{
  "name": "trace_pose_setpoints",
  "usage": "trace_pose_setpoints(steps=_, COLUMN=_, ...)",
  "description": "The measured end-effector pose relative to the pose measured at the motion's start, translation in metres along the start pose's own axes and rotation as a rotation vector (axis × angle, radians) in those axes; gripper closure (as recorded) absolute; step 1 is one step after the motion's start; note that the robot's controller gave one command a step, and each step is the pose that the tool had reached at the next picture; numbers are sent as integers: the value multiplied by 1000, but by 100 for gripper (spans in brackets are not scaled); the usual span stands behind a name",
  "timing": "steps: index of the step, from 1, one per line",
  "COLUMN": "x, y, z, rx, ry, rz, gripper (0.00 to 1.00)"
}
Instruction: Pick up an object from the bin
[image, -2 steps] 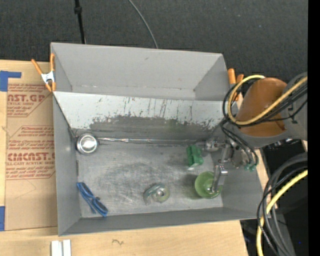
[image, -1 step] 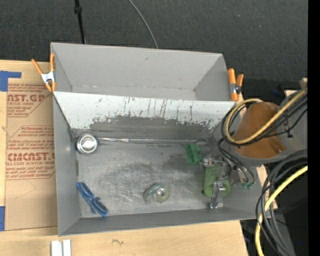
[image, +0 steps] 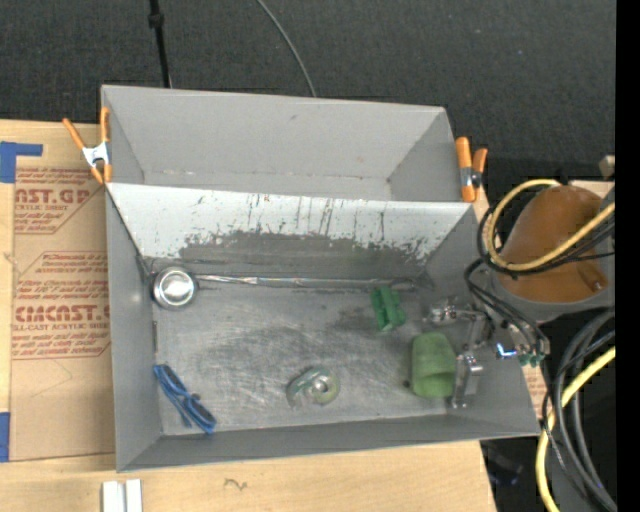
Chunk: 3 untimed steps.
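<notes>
From where I stand, looking down into the bin (image: 140, 300), the arm (image: 550, 250) comes in from the right and its gripper (image: 462, 368) sits low at the right end of the floor, close to the right wall. Just beside it on its left, possibly touching, lies a green block (image: 431, 365), soft-cornered and pale. The block lies flat with its long axis running from the far wall toward the near one, tipped only a little. I cannot tell whether the gripper is released or clenched, nor whether it has the block.

A smaller, darker green piece (image: 388, 308) lies near the block on the far side, its length running much the same way. Well apart from these are a clear disc (image: 313, 387) at the middle near the front, a blue clip (image: 183, 398) in the front left corner, lying slantwise, and a silver cap (image: 175, 288) at the far left.
</notes>
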<state>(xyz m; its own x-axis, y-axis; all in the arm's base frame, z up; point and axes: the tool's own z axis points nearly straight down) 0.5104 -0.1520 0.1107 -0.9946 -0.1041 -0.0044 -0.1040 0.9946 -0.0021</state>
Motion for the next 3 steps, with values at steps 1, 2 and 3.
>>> trace_pose_setpoints(steps=1, x=6, y=18, z=36, rx=-3, ry=-12, rz=-488, gripper=0)
trace_pose_setpoints(steps=2, x=5, y=18, z=35, rx=-1, ry=-17, rz=-490, gripper=100)
trace_pose_setpoints(steps=3, x=7, y=16, z=-105, rx=1, ry=-4, rz=-460, gripper=100)
